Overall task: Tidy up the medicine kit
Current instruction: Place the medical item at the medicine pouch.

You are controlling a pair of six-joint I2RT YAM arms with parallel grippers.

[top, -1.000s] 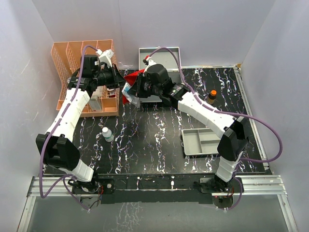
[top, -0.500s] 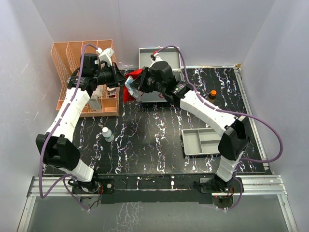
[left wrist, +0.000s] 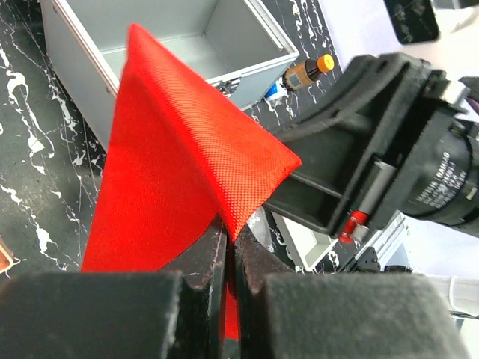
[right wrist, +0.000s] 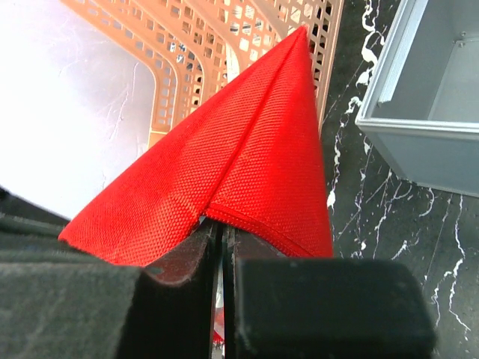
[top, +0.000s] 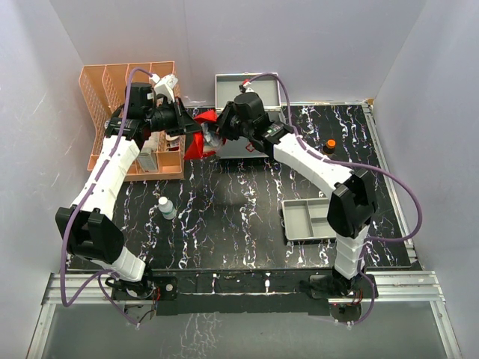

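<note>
the top view is lit brightly and evenly from above; faint shadows are cast on the table (top: 232, 217) in front of the red pouch (top: 196, 143), and the walls (top: 314, 45) behind it are washed pale. in the left wrist view the pouch's weave is rendered sharply, the left gripper (left wrist: 229, 247) below it is blurred, and the area to its upper right is blown out. in the right wrist view glare is seen upper left of the pouch; the right gripper (right wrist: 218, 247) beneath is defocused.

This is looking like a robotics lab test cell — plain white panels (top: 314, 45) are closing in the black marbled table (top: 239, 224) behind and at both sides, while a left arm (top: 112, 168) and a right arm (top: 314, 168) are standing bolted to an aluminium rail (top: 247, 283) along the table's near edge.
</note>
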